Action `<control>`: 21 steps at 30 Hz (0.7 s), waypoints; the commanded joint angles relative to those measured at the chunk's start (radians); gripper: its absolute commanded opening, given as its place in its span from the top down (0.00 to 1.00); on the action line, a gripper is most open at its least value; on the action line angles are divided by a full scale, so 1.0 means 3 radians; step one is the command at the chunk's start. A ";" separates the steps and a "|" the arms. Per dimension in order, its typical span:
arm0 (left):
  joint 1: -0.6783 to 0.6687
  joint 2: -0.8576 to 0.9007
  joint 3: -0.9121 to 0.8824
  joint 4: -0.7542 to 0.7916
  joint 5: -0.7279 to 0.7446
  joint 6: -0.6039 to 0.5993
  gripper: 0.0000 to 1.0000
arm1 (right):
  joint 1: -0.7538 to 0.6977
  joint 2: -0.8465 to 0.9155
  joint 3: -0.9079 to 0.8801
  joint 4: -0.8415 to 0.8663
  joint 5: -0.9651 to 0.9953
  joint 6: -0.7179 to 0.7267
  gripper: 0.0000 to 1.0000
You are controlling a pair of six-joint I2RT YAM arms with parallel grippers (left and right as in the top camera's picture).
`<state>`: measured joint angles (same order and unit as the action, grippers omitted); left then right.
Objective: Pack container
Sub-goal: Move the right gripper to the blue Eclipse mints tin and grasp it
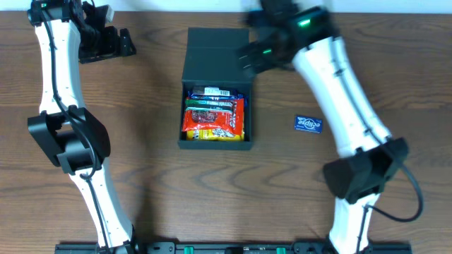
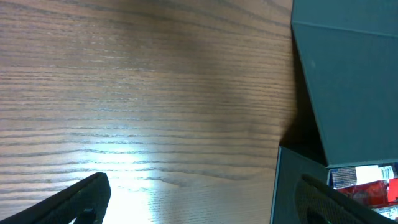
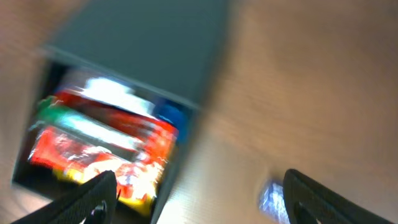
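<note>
The left arm [image 1: 56,70] runs up the left edge of the wooden desk [image 1: 155,183], bent at the elbow. The left hand [image 1: 106,42] is at the far left corner, well apart from the container [image 1: 212,144]. In the left wrist view the left hand [image 2: 208,208] is spread wide. Only its two dark fingertips [image 2: 81,202] show at the bottom corners, with bare wood between them. The container's lid [image 2: 348,81] is cut off at the right edge of that view.

The container sits at the middle of the desk. Its lid [image 1: 215,60] is on the far side, and the near part is open. Snack packets [image 1: 214,120] in red, green and yellow fill the open part. A white strip with what looks like a barcode lies at the back. None of the printing on the packets can be read.

The right hand [image 1: 251,53] hovers over the lid's right rear corner, smeared by blur. The right arm [image 1: 339,92] slants back to the near right. The right wrist view is heavily blurred, but the right hand [image 3: 208,202] has its fingers wide apart and holds nothing. The container [image 3: 143,43] appears above it.

A blue packet [image 1: 308,124] lies alone on the desk to the right of the container. Its white lettering is too small to read.
</note>
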<state>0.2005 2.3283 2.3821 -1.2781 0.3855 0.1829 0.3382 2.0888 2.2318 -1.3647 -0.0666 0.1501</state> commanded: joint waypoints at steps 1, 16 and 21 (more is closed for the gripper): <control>0.0013 -0.0114 -0.0008 0.0000 0.0003 -0.0013 0.04 | -0.0314 0.0081 -0.0200 -0.0224 0.0023 0.1489 0.15; 0.0013 -0.0114 -0.0008 0.0090 0.0090 0.0003 0.05 | -0.0549 0.0080 -0.1638 -0.0167 -0.0248 0.3934 0.05; 0.0013 -0.0114 -0.0008 0.0117 0.0092 0.0014 0.04 | -0.0563 0.0076 -0.1886 0.0205 -0.0224 0.4121 0.05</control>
<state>0.2012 2.3283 2.3821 -1.2457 0.4023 0.1833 0.1745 2.1048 1.6897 -1.3174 -0.1402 1.3025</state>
